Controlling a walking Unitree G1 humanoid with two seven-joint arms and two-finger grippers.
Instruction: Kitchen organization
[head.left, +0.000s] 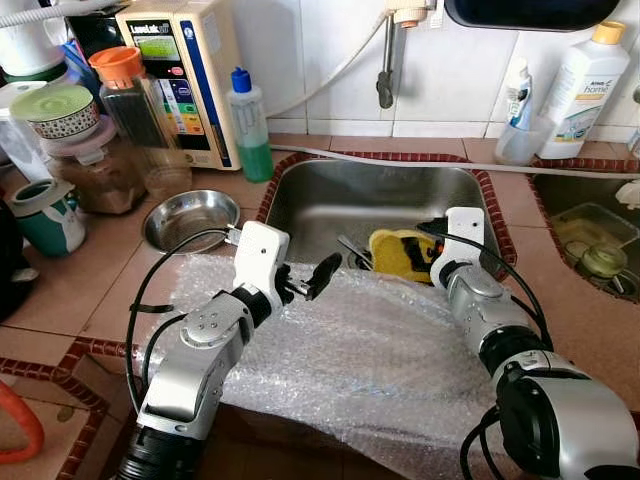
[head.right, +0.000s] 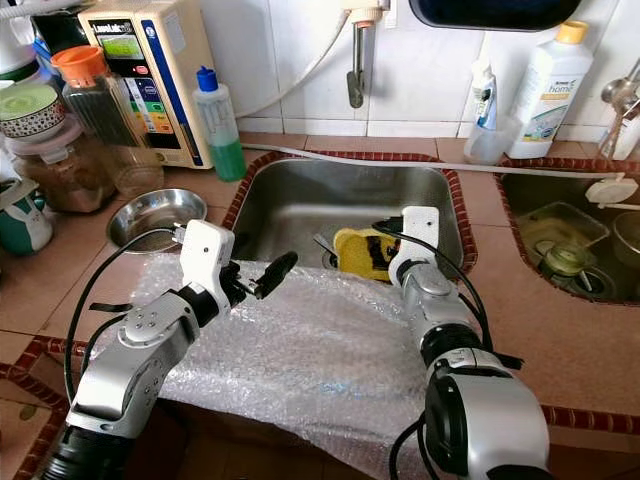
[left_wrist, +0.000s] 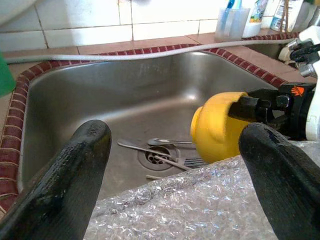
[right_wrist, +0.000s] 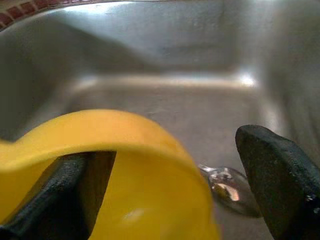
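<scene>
Over the sink (head.left: 310, 205), right gripper (head.left: 428, 252) fingers are open at a half-hidden yellow cup (head.left: 395, 255); left gripper (head.left: 318, 278) fingers spread.

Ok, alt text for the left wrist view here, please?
The left gripper, fingers apart, hovers over bubble wrap at the edge of a steel sink. Across from it the right gripper is open at a yellow cup above cutlery lying at the drain.

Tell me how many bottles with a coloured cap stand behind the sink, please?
2. A green liquid bottle with a blue cap stands at the sink's left back corner; a white bottle with a yellow cap stands at the back right. Others may be hidden.
</scene>
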